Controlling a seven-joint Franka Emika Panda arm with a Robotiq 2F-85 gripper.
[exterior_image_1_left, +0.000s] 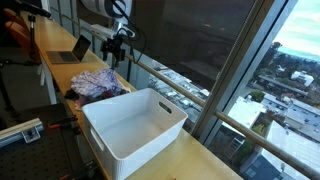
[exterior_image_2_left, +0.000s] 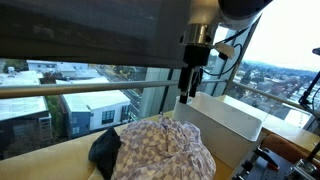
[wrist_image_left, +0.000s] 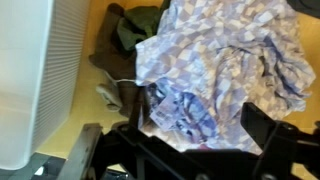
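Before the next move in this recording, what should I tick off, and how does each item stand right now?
1. Gripper empty: ok, nothing between the jaws.
2. Jaws open: ok, spread wide in the wrist view.
3. Gripper over the clothes: ok, it hovers above the pile without touching.
4. Bin upright, open side up, beside the pile: ok.
5. Single garment separable from the pile: cannot tell, the pieces are bunched together.
6. Laptop away from the gripper: ok.

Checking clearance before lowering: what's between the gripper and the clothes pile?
Nothing. In an exterior view the gripper hangs above the clothes pile with only open air between them.
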